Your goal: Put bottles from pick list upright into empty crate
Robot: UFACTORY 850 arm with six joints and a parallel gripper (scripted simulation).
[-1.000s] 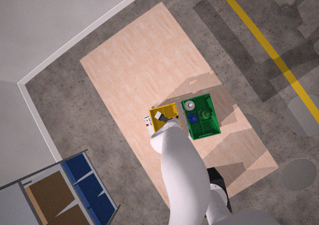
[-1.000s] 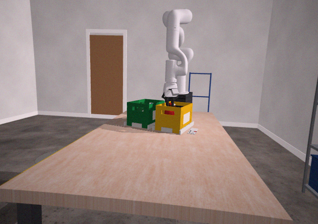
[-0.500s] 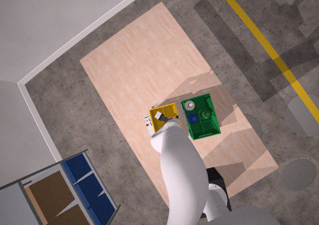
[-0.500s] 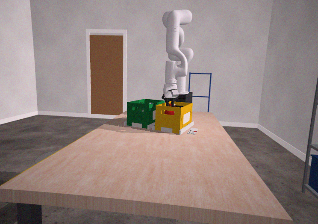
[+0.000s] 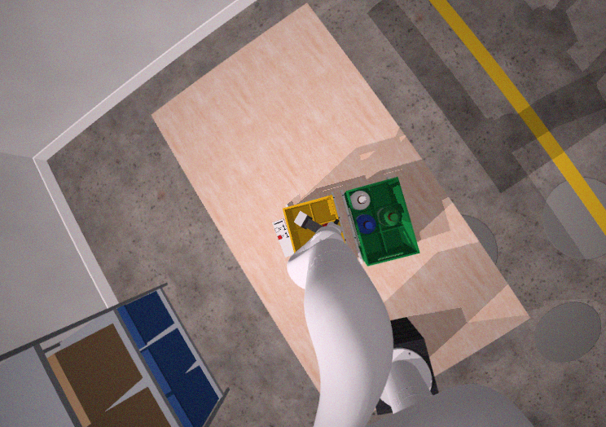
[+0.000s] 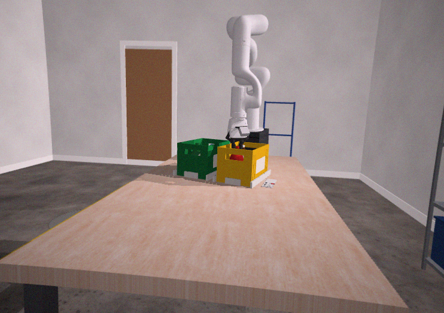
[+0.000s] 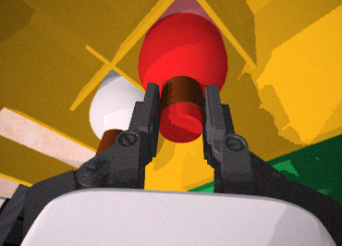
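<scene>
Your gripper (image 7: 181, 110) has the fingers clamped part-way shut on the brown neck of the red-label bottle (image 7: 183, 58), which hangs inside a cell of the yellow crate (image 6: 240, 166) — next to a white-label bottle (image 7: 116, 104) already standing in the neighbouring cell. Can't tell if the red one's base is on the crate floor yet. Risk as I see it: release too high or off-centre and it lands on a divider, tips, or knocks the white one; drag sideways while still gripped and you shift the crate off level. The green crate (image 5: 408, 226) holds the white-, blue- and green-capped leftovers; keep clear of them on retreat. Pick list (image 5: 280, 231) on the tabletop (image 5: 254, 119) beside the yellow crate reads, under its black bar, white ×1, red ×1 — small, so I'm only fairly sure. No brand text visible.
</scene>
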